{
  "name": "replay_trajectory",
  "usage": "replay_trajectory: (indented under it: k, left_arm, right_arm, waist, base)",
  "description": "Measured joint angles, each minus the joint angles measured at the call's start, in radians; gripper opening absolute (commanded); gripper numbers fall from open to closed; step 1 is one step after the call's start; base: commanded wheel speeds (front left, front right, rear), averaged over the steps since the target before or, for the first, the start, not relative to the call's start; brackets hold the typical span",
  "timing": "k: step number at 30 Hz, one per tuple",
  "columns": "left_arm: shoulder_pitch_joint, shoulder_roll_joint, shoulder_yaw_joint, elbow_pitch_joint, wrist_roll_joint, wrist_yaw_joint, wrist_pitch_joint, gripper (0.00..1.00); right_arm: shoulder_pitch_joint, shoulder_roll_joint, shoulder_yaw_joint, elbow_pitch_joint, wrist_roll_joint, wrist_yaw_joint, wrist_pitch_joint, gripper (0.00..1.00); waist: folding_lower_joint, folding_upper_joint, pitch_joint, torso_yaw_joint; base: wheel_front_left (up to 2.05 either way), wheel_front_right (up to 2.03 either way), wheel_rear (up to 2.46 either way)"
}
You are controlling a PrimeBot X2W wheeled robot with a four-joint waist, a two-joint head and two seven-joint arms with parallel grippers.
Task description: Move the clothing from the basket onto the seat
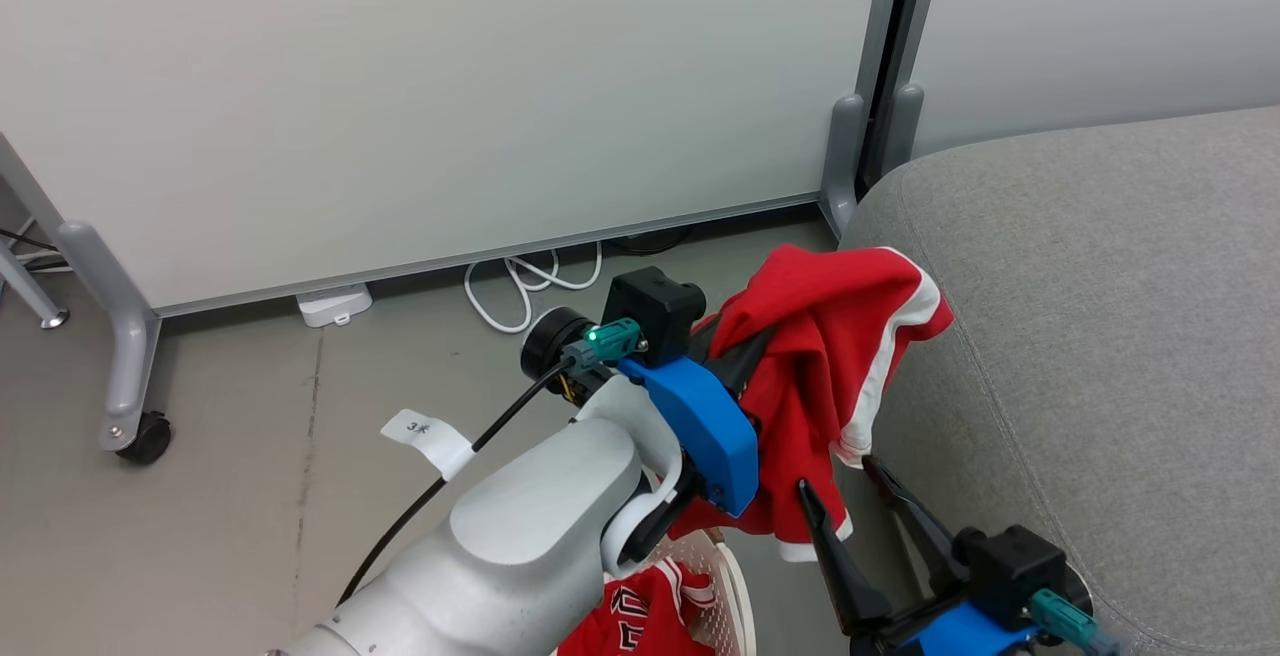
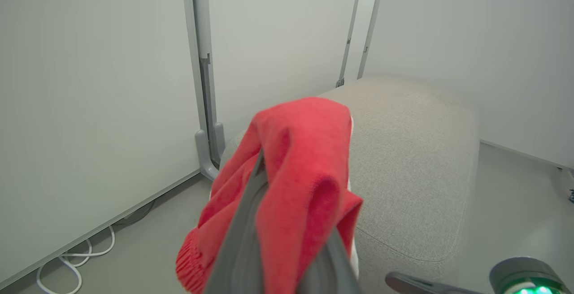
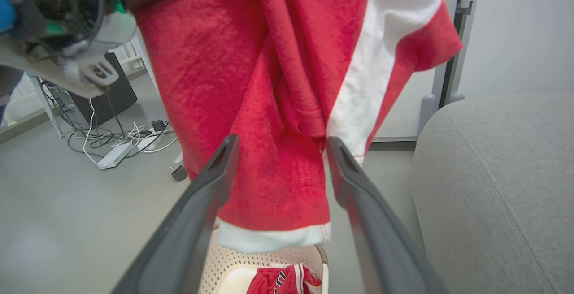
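A white tag (image 1: 420, 428) on the black cable (image 1: 500, 416) of the left arm reads "3米". The second garment (image 3: 282, 283), red with black-and-white lettering too folded to read, lies in the basket (image 3: 262, 259). The left gripper (image 1: 748, 361) is clenched on a red garment (image 1: 820, 356) with white stripes. It hangs in the air above the basket, just beside the couch (image 1: 1100, 336) edge; I cannot tell whether the cloth touches the couch. The right gripper (image 3: 282, 141) is released, its fingers spread either side of the hanging hem. The floor (image 1: 250, 496) is grey. White panels (image 1: 400, 86) stand behind, with a white cord (image 1: 520, 286) and a power strip (image 1: 333, 304) at their foot.
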Motion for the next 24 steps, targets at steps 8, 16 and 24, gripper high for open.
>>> replay_trajectory:
  k: [8,16,24]
  left_arm:
    - [-0.009,0.0,-0.039,0.001,-0.026,0.006,-0.01,0.0]
    - [-0.023,0.0,-0.064,0.007,-0.05,0.007,-0.017,0.0]
    - [-0.029,0.0,-0.084,0.011,-0.07,0.008,-0.024,0.0]
  right_arm:
    - [-0.088,0.0,0.011,0.071,0.002,0.0,0.029,1.0]
    - [-0.186,0.0,0.033,0.184,-0.001,0.0,0.056,1.0]
    - [-0.268,0.0,0.081,0.276,0.015,0.0,0.063,1.0]
  waist:
    - [0.0,0.0,0.0,0.007]
    - [0.0,0.0,0.003,0.011]
    - [0.0,0.0,0.004,0.013]
  base:
    - [0.0,0.0,0.0]
    - [0.0,0.0,0.0]
    - [0.0,0.0,0.0]
